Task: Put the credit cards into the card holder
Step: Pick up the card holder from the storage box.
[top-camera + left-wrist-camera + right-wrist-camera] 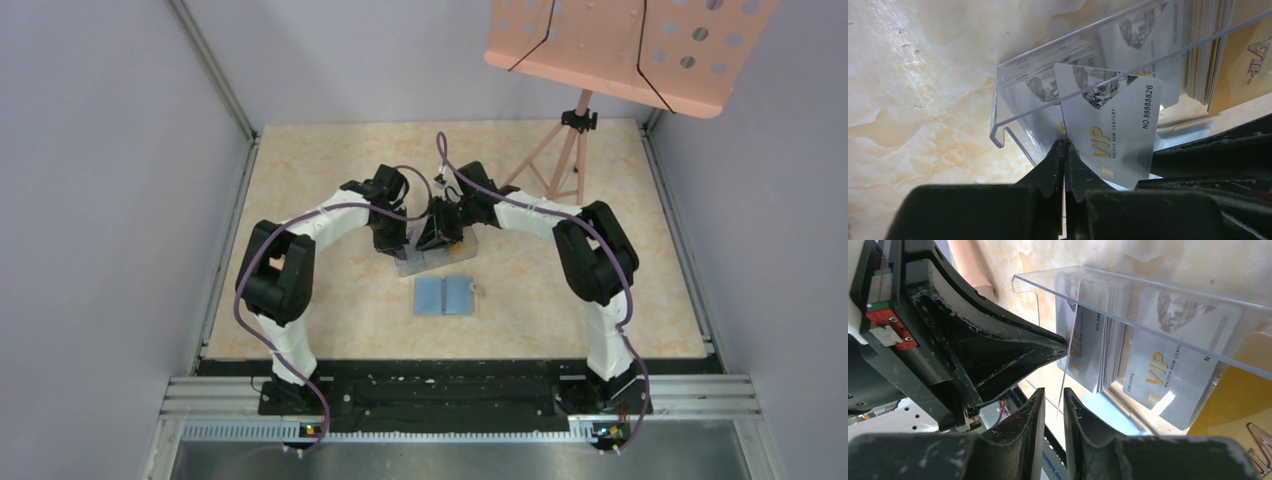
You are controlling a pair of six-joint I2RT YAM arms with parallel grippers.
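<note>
Left pincer (1064, 146) clamps silver card (1120, 125); right pincer (1054, 396) slightly parted

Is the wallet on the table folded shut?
No, the wallet lies open on the table, with its light blue inside facing up.

The table (330, 180) has a pale beige top with a marble pattern and metal strips along its left and right edges. A clear plastic box (430, 263) rests on it, turned a little askew to those edges. Just in front of the box, on its near side and not touching it, the card holder (443, 294) lies opened out flat. Its light blue inside faces up and a small tab sticks out on its right. Behind the box and well off to its right, the pink legs of a music stand (560, 160) are planted on the top.
</note>
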